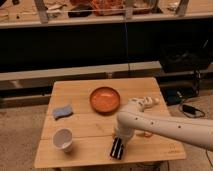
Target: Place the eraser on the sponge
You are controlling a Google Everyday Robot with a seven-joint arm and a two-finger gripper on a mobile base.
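The eraser (117,148), a flat black block with a pale stripe, is held near the front edge of the wooden table (80,92), right under my gripper (119,141). The gripper hangs from the white arm that reaches in from the right, and it is shut on the eraser's upper end. The sponge (62,112), a small blue-grey pad, lies flat at the table's left side, well apart from the gripper and up-left of it.
An orange bowl (105,99) stands in the middle of the table. A white cup (63,139) sits at the front left, below the sponge. A white packet (145,102) lies at the right, and an orange piece (145,133) peeks out beside the arm.
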